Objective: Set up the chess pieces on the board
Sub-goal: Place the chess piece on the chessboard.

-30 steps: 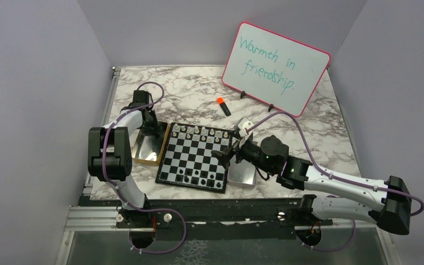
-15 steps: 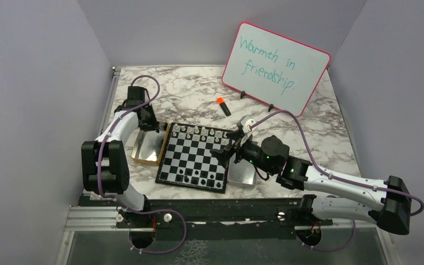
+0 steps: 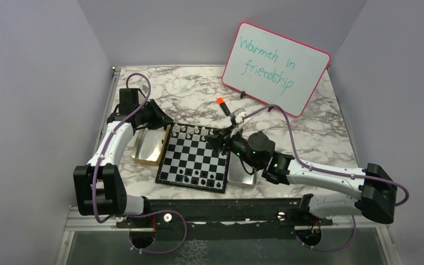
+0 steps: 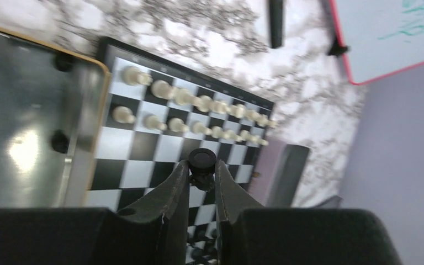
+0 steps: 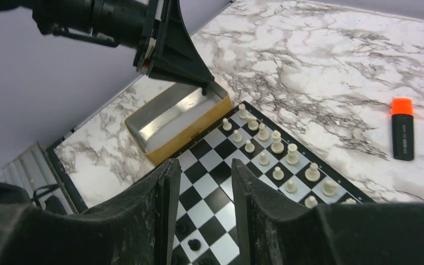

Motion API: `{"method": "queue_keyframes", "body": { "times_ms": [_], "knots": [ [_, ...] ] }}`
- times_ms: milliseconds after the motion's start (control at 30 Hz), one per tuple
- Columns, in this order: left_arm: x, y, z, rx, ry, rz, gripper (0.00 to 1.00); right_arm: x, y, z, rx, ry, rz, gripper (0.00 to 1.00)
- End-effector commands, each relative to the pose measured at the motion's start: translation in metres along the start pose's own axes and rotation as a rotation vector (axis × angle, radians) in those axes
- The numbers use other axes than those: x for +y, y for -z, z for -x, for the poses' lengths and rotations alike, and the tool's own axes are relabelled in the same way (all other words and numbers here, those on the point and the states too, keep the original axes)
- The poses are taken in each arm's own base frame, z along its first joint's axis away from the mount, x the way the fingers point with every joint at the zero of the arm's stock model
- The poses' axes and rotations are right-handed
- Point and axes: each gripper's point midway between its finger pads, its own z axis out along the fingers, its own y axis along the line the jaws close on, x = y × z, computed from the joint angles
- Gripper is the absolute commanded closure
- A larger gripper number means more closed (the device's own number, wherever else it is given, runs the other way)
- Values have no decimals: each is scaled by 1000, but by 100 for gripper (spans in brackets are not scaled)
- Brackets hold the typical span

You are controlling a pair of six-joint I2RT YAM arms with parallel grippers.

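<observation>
The left arm has swung up out of the shallow gold-rimmed metal tray (image 5: pixel 171 144), and the right arm has reached further along the board's right edge while its jaws have narrowed.

The left claw (image 4: pixel 201 172) is now pinched on a small round-topped black chess piece (image 4: pixel 202 159), held in the air over the tray's far right corner, just beside the far left corner of the small black-and-silver checked chessboard (image 3: pixel 196 157). The right claw (image 5: pixel 204 164) hangs above the board near its far right corner, jaws partly apart with nothing between them.

The board lies on the marble-patterned counter (image 3: pixel 320 138) between the gold tray and a rectangular silver metal tray (image 3: pixel 243 179). Pale silvery-white chess pieces (image 5: pixel 276 144) fill two rows along the board's far edge. A few black chess pieces (image 3: pixel 196 178) stand along its near edge. An orange-capped black marker (image 5: pixel 403 132) lies beyond the board.
</observation>
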Motion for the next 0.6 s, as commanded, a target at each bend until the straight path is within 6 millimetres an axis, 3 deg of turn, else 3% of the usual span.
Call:
{"method": "queue_keyframes", "body": {
  "times_ms": [0, 233, 567],
  "knots": [
    [-51, 18, -13, 53, 136, -270, 88, 11, -31, 37, -151, -51, -15, 60],
    [-84, 46, -19, 48, 230, -440, 88, 23, -74, 30, -202, -19, 11, 66],
    [-103, 69, -30, 56, 301, -567, 87, 36, -101, 19, -253, 68, 73, 64]
  ]
}}
